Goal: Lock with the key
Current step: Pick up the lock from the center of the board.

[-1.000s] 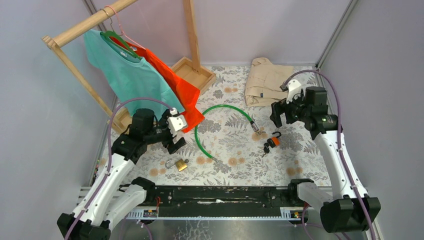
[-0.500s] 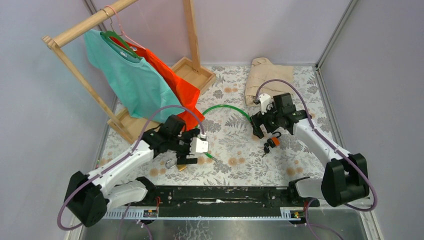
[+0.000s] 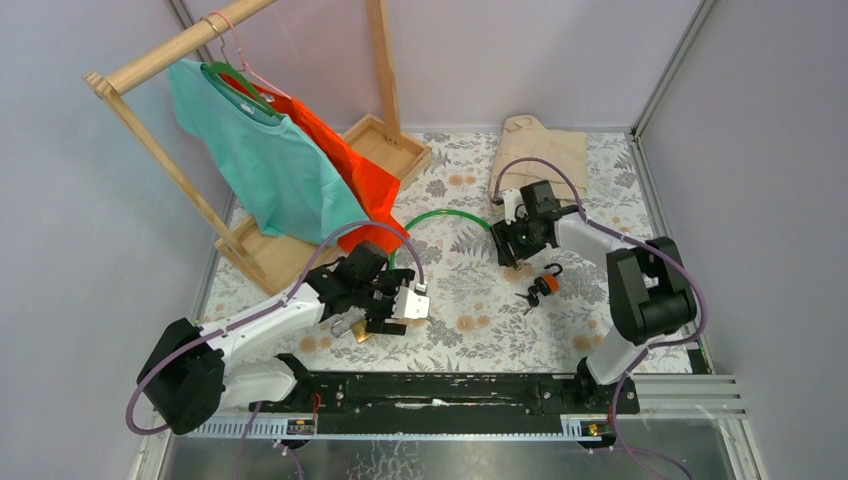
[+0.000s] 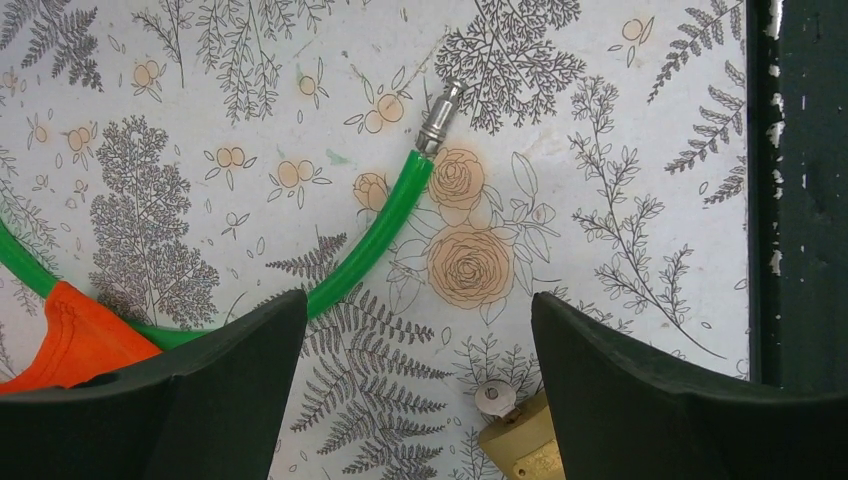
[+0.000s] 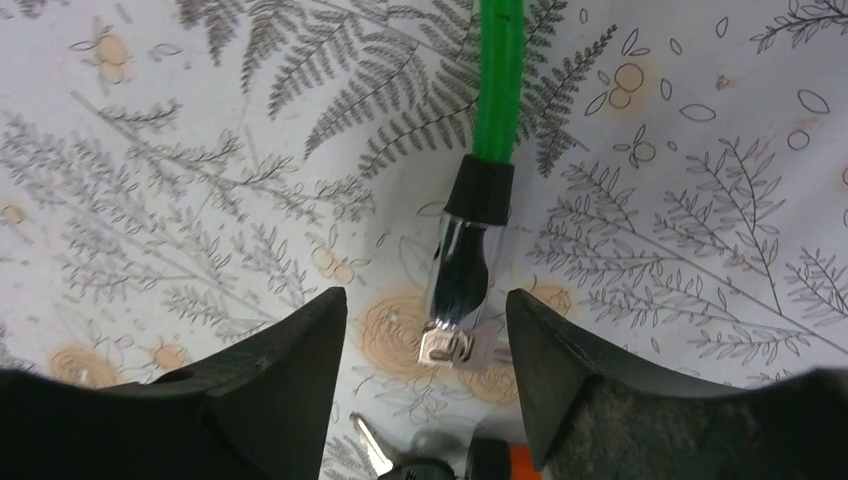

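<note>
The green cable (image 3: 445, 213) lies in a curve in the middle of the surface (image 3: 470, 335). It has a shiny metal end (image 5: 465, 260) on the right side and a thin metal pin (image 4: 440, 105) at its other end, closer to the near edge.

The right claw (image 5: 425, 300) is down low over the shiny end. Its fingers (image 5: 300, 380) are apart, one on each side of the end, and there is a gap on both sides. It is not holding anything.

The keys (image 3: 540, 287) are next to an orange padlock. They lie on the surface just beside the shiny end, on the side toward the near edge.

The left claw (image 4: 415, 310) is over the left part of the surface, near the near edge. Its fingers are spread wide with nothing gripped between them. A small gold padlock (image 4: 515, 440) lies on the surface under it, close to one finger. The pin end of the cable is just past the fingertips.

An orange shirt (image 4: 70, 335) hangs down and covers a bit of the cable. It hangs on a wooden rack (image 3: 385, 70) at the far left corner, next to a teal shirt (image 3: 260, 150). A tan cloth (image 3: 535, 150) lies folded by the far edge.
</note>
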